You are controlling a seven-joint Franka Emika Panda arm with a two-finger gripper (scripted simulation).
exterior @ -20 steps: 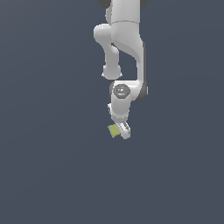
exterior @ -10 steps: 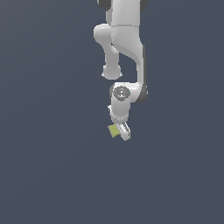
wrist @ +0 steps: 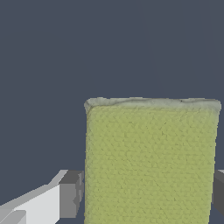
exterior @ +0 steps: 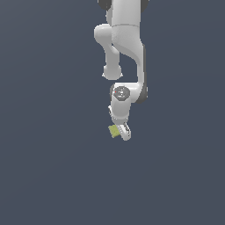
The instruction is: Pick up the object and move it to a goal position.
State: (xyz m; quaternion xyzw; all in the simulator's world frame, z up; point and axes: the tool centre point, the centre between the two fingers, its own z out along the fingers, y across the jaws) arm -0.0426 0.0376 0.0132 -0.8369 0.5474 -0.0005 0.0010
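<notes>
The jaws are open around the block: in the wrist view a grey pad stands just clear of one side of its yellow-green, finely textured face and the edge of the other pad shows at the opposite side. In the exterior view the gripper hangs at the end of the white arm, which reaches down from the top of the picture, and the block shows as a small green patch on the exterior view's left of the gripper tip, against a plain dark grey-blue background.
</notes>
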